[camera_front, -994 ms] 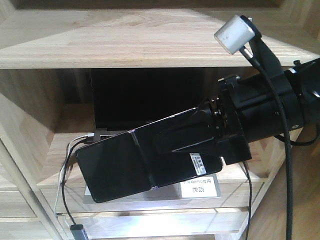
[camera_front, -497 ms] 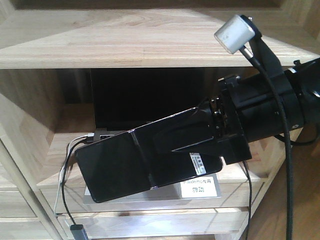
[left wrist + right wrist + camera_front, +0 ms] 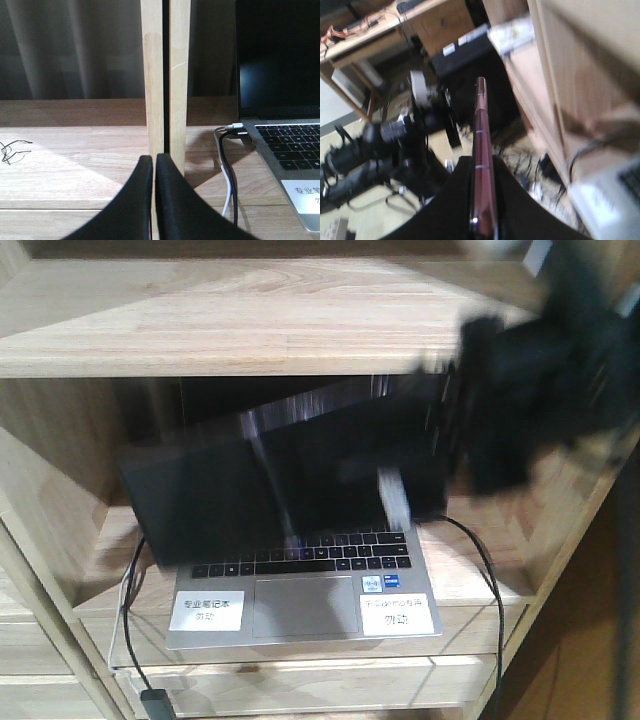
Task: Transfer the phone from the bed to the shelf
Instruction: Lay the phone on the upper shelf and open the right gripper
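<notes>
The front view is streaked with motion blur. The phone (image 3: 280, 480), a dark flat slab, hangs in the air in front of the open laptop (image 3: 305, 605), level with the laptop's screen and above its keyboard, tilted so that its left end sits lower than its right. Its right end disappears into the black mass of the right claw (image 3: 440, 465) and arm, which reaches in from the upper right. In the right wrist view the phone (image 3: 484, 170) is seen edge-on, its pinkish metallic rim running up the middle of the frame, and the right claw (image 3: 482, 200) has its two black fingers pressed against either side of it, clamped on the phone. The laptop sits on the shelf (image 3: 470, 585), a pale wooden board with visible grain, and two white labels lie on its palm rest. A black cable (image 3: 480, 560) loops past the laptop's right side. In the left wrist view the left claw (image 3: 154, 172) has its two black fingers closed together with nothing between them, in front of a pale wooden upright (image 3: 165, 75) of the shelving, with the laptop's corner and plugged-in cables just to the right.
</notes>
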Tool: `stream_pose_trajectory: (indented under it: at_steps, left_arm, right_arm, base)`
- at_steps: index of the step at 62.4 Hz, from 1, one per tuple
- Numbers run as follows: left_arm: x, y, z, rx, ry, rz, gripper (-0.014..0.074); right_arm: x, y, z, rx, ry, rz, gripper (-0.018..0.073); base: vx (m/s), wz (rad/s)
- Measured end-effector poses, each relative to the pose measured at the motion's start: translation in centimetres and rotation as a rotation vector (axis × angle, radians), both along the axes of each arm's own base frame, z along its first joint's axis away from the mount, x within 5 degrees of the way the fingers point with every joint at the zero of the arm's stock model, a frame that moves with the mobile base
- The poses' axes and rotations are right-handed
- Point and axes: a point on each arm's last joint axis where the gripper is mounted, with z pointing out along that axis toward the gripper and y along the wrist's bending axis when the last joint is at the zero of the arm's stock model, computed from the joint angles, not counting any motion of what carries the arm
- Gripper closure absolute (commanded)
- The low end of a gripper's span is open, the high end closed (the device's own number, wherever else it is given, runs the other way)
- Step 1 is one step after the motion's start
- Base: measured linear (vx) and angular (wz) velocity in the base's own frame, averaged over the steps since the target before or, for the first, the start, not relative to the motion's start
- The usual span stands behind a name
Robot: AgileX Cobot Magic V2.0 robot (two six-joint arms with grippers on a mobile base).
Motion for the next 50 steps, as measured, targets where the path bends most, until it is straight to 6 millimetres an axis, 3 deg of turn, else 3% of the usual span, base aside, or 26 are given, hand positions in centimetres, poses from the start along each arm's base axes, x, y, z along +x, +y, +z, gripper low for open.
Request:
stream_pose_trajectory:
  at_steps: [9,23,38,50]
  left_arm:
    - [0.0,0.0,0.0,0.0,0.0,0.0,0.0595]
    - [0.0,0.0,0.0,0.0,0.0,0.0,0.0595]
    - [0.0,0.0,0.0,0.0,0.0,0.0,0.0595]
    - [0.0,0.0,0.0,0.0,0.0,0.0,0.0595]
  right_arm:
    - [0.4,0.3,3.5,0.056,-0.077,0.001,0.0561]
    - [4.1,1.5,6.3,0.116,-0.166,-0.036,0.0561]
    - [9.7,3.4,6.9,0.22,-0.19,-0.111,0.0561]
    - [13.5,6.1,5.7,0.308,-0.179,-0.177,0.0561]
  base:
    - [0.0,0.0]
    - [0.0,0.0]
    - [0.0,0.0]
    - [0.0,0.0]
